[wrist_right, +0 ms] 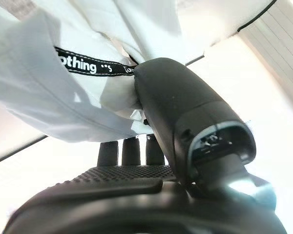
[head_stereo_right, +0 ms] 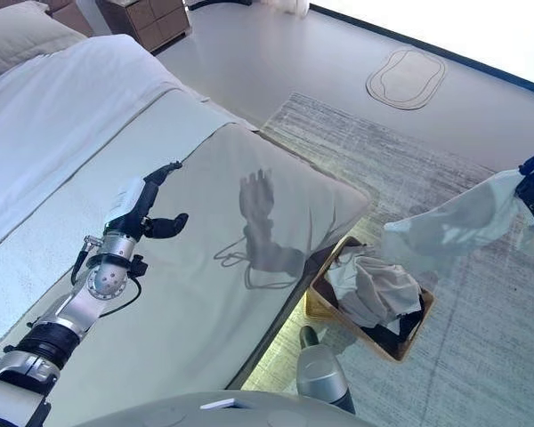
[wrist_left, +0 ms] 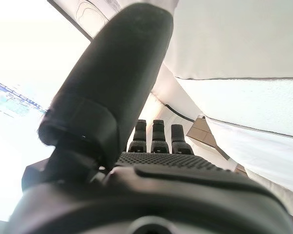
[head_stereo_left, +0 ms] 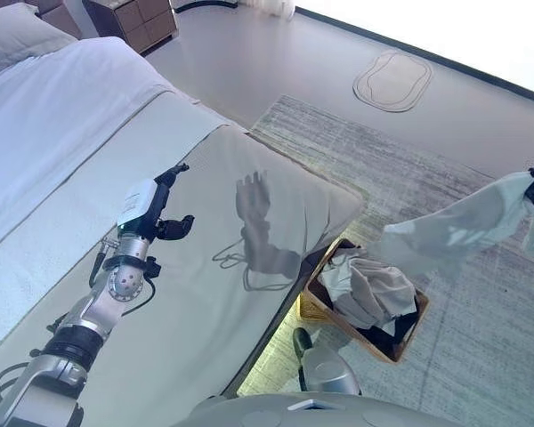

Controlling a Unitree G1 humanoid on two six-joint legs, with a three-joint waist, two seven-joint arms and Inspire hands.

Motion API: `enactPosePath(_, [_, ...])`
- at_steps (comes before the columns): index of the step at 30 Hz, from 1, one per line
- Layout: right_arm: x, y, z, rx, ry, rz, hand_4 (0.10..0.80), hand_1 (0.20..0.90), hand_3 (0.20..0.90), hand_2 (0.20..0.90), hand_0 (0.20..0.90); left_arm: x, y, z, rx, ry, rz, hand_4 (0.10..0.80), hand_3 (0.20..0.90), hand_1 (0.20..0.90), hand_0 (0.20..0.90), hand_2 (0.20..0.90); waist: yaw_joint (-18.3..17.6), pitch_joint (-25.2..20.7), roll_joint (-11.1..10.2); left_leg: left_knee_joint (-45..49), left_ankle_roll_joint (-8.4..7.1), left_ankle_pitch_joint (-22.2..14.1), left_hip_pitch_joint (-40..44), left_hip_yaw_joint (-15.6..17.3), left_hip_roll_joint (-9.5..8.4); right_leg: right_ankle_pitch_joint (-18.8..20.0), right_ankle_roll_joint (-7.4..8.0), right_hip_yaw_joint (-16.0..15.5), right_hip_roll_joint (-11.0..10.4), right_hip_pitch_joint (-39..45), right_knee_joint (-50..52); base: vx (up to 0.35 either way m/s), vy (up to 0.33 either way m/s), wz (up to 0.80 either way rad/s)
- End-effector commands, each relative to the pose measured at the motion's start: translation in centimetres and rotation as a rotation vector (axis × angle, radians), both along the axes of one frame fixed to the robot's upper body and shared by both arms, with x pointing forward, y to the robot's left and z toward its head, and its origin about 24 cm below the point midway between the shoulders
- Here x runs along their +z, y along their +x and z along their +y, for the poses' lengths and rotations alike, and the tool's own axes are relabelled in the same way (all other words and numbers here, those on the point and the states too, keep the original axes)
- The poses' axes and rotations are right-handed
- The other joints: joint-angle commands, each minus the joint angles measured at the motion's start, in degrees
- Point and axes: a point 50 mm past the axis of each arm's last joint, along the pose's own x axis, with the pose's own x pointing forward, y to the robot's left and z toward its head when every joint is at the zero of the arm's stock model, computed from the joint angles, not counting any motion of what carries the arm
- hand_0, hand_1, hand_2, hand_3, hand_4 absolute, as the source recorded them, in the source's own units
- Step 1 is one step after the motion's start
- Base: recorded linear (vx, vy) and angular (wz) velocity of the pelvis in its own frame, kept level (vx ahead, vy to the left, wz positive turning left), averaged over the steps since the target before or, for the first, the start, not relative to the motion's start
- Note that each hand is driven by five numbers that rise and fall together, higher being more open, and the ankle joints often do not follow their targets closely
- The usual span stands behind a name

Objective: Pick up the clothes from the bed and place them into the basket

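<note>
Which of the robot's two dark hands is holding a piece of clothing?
The right hand: its thumb pinches a pale grey-white garment that hangs in the air above the rug. The left hand hovers over the bed with straight fingers, holding nothing.

1. A grey striped rug (head_stereo_left: 481,329) covered the floor beside the foot of the bed.
2. Beyond the rug, a smooth grey floor (head_stereo_left: 276,62) stretched towards the far wall.
3. A flat oval mat (head_stereo_left: 392,80) with rounded outlines lay on that floor, well apart from the rug.
4. A brown wooden nightstand (head_stereo_left: 135,20) with drawers stood at the top edge, near the head of the bed.
5. A grey pillow (head_stereo_left: 13,36) lay in the top left corner.
</note>
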Motion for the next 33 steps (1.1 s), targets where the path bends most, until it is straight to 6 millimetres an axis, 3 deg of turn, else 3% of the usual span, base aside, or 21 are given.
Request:
enactPosePath(1, [3.3, 0.9, 0.2, 0.037, -0.085, -0.142, 0.1, 0.3, 0.2, 0.3, 0.3, 2.9, 1.1, 0.4, 0.0, 0.001, -0.128, 0.8, 0.9, 0.9, 0.9, 0.9, 1.8, -5.4, -1.3, 8.1, 0.16, -8.2, -1.4, -1.3, 2.16, 0.8, 3.72, -0.9, -2.2, -3.2, 2.2, 0.0, 0.0, 0.0])
enactPosePath(16, [-7.8, 1.0, 0.9, -0.04, 0.124, 0.151, 0.1, 0.3, 0.2, 0.3, 0.3, 3.4, 1.6, -0.6, -0.042, 0.016, -0.126, 0.8, 0.9, 0.9, 0.9, 0.9, 3.7, -4.2, 0.6, 8.2, 0.01, -7.9, -1.7, -1.7, 1.93, 1.4, 3.86, -3.0, -3.3, -3.2, 2.0, -0.007, -0.022, 0.02])
enactPosePath(23, [-10.5, 0.7, 0.6, -0.103, 0.177, 0.225, 0.1, 0.3, 0.2, 0.3, 0.3, 3.9, 2.1, -1.4, -0.078, 0.019, -0.127, 0.8, 0.9, 0.9, 0.9, 0.9, 4.9, -4.0, 1.3, 8.2, 0.18, -7.9, -1.7, -2.1, 1.78, 1.6, 4.01, -3.2, -3.8, -2.9, 1.7, 0.003, -0.032, 0.05])
enactPosePath(24, [-10.7, 0.6, 0.5, -0.112, 0.172, 0.234, 0.745, 0.853, 0.845, 0.853, 0.853, 3.9, 2.1, -1.4, -0.082, 0.024, -0.124, 0.8, 0.9, 0.9, 0.9, 0.9, 5.0, -4.0, 1.4, 8.1, 0.16, -7.9, -1.6, -2.2, 1.76, 1.6, 4.03, -3.3, -3.8, -2.8, 1.7, 0.009, -0.024, 0.05])
enactPosePath(25, [-10.8, 0.6, 0.4, -0.12, 0.172, 0.24, 0.8, 0.9, 0.9, 0.9, 0.9, 3.9, 2.1, -1.5, -0.084, 0.027, -0.123, 0.8, 0.9, 0.9, 0.9, 0.9, 5.1, -4.0, 1.5, 8.1, 0.14, -7.8, -1.6, -2.3, 1.75, 1.7, 4.03, -3.3, -3.9, -2.7, 1.6, 0.008, -0.021, 0.06])
enactPosePath(33, [-10.9, 0.4, 0.5, -0.136, 0.164, 0.219, 0.8, 0.9, 0.9, 0.9, 0.9, 4.0, 2.1, -1.3, -0.085, 0.03, -0.103, 0.8, 0.9, 0.9, 0.9, 0.9, 5.3, -3.7, 2.1, 7.5, -0.04, -7.3, -2.0, -2.8, 1.59, 1.5, 4.07, -3.5, -3.9, -2.6, 1.4, -0.002, -0.001, 0.02])
